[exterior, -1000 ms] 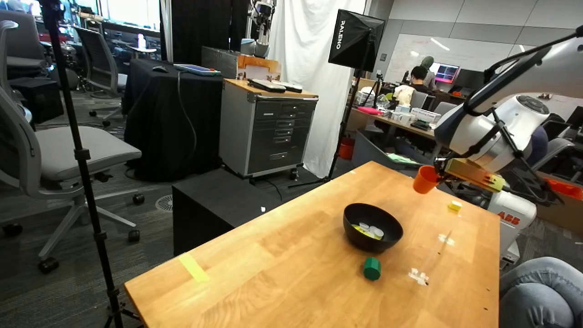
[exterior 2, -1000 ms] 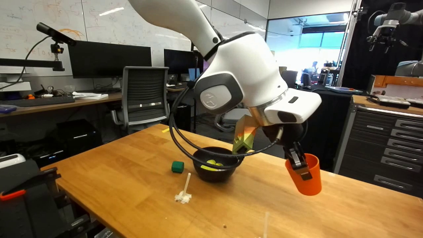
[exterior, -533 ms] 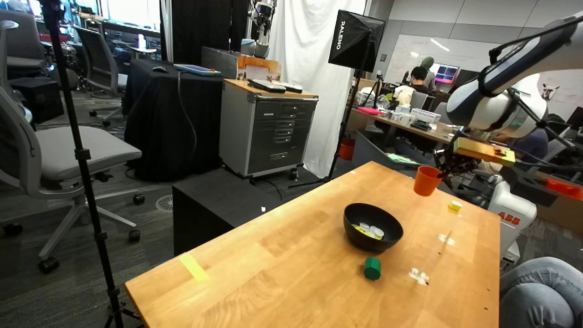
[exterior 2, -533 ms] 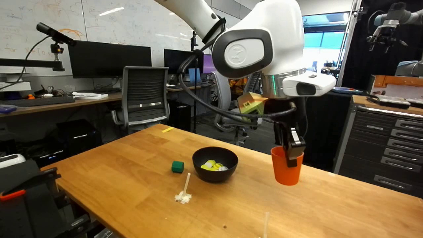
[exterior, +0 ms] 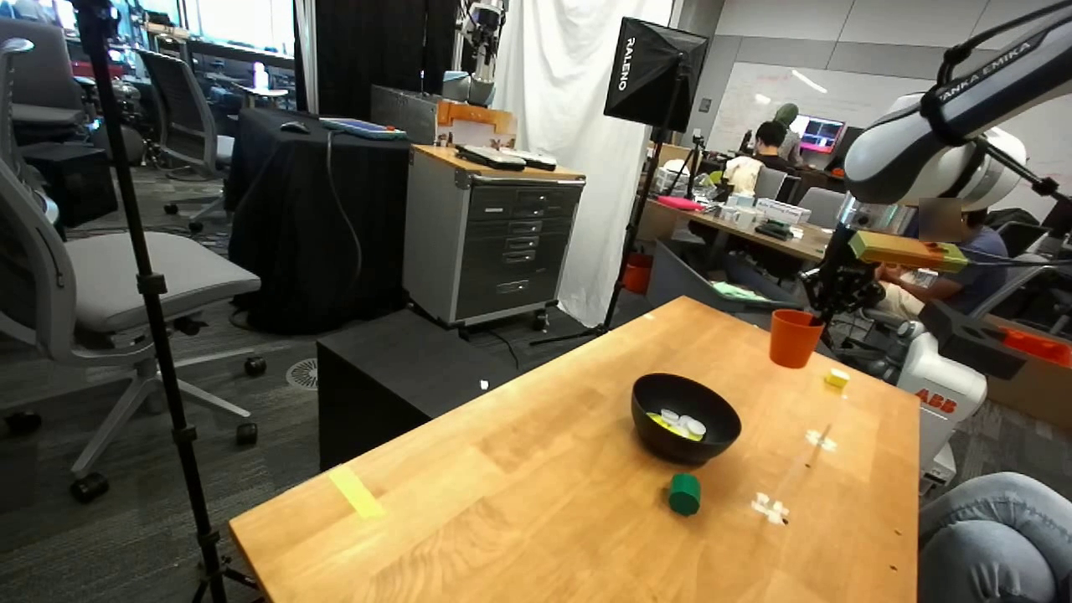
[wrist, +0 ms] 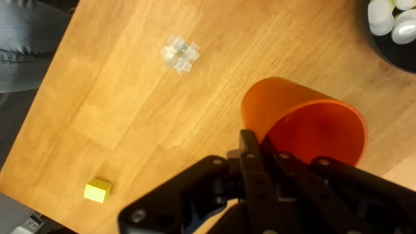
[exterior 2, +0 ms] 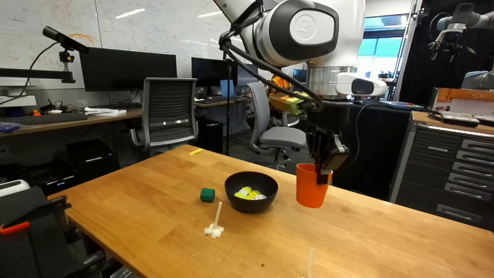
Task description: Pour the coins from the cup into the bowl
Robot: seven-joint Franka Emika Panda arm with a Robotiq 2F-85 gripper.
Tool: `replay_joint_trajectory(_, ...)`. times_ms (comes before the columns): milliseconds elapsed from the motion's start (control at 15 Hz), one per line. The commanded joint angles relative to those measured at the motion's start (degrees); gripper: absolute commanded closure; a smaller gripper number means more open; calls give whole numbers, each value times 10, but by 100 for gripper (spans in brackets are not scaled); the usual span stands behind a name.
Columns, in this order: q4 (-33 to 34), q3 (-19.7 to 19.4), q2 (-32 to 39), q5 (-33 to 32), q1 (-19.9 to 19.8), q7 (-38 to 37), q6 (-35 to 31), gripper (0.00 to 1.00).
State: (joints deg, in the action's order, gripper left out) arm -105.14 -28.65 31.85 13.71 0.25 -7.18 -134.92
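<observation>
The orange-red cup (exterior 2: 310, 192) is held nearly upright, well above the table, and also shows in an exterior view (exterior: 792, 342). My gripper (exterior 2: 323, 175) is shut on the cup's wall, with one finger inside and one outside. In the wrist view my gripper (wrist: 260, 139) pinches the rim; the visible inside of the cup (wrist: 320, 130) shows no coins. The black bowl (exterior 2: 251, 206) stands on the table, apart from the cup. The coins (exterior 2: 252, 194), pale and yellowish pieces, lie in the bowl; they show as white discs in the wrist view (wrist: 404, 29).
A small green object (exterior 2: 207, 195) lies beside the bowl. A yellow block (exterior: 836, 378) sits near the table edge. A pale stick (exterior 2: 218, 214) stands in a tape patch on the wooden table (exterior 2: 154, 216). A person's leg (exterior: 997, 536) is beside the table.
The cup, gripped throughout, has gone from tilted to nearly upright. In one exterior view it has shifted left toward the bowl's side. The arm has swung clear of the bowl; bowl and coins are unmoved.
</observation>
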Motion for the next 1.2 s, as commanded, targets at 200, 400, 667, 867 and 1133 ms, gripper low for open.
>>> replay_joint_trajectory(200,10,95,-5,-79,-85,-22,50,96)
replay_joint_trajectory(400,-2,109,0,-98,-91,-27,43,96)
replay_joint_trajectory(667,-27,116,5,-110,-89,-36,15,96)
replay_joint_trajectory(867,-55,121,8,-104,-87,-49,-37,96)
replay_joint_trajectory(1133,-99,126,22,-88,-88,-67,-173,96)
